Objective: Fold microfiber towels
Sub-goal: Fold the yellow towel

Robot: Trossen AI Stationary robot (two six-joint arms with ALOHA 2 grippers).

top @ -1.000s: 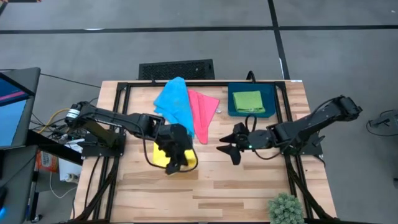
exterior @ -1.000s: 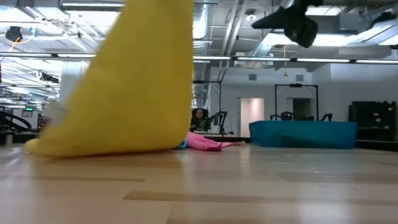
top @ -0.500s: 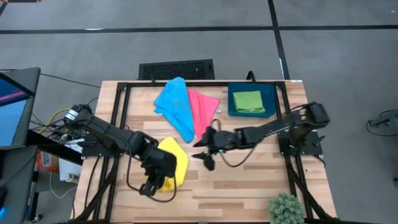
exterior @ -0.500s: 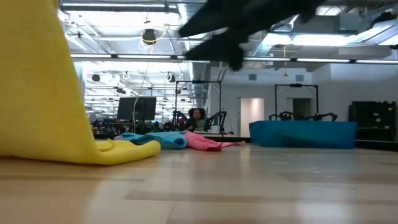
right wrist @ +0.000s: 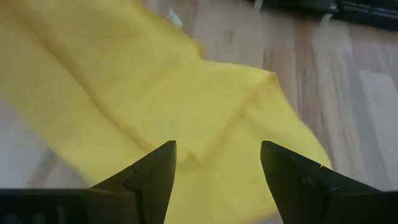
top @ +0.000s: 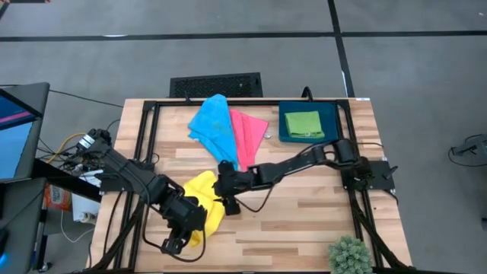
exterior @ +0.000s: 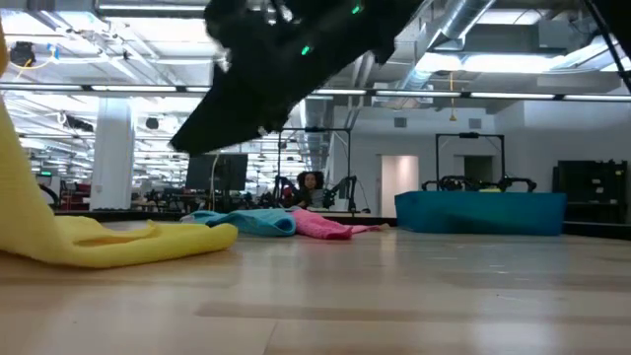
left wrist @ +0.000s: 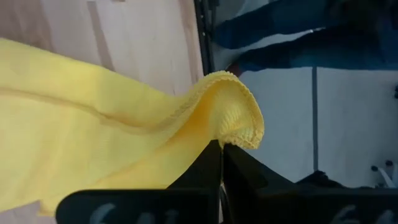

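Two end effectors are converging on the yellow towel point(top: 207, 204) near the table's point(top: 304, 217) front-left: left end effector point(top: 176, 242) is pinching its corner after dragging it forward, right end effector point(top: 225, 187) has swung across, hovering partly open, readying the fold.

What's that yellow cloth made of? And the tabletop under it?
Yellow cloth: it looks like soft, matte microfibre. It drapes limply, and the hem pinched in the left gripper shows fine stitched loops. Tabletop: seemingly pale wood planks with a smooth, faintly glossy finish, with visible grain and seams.
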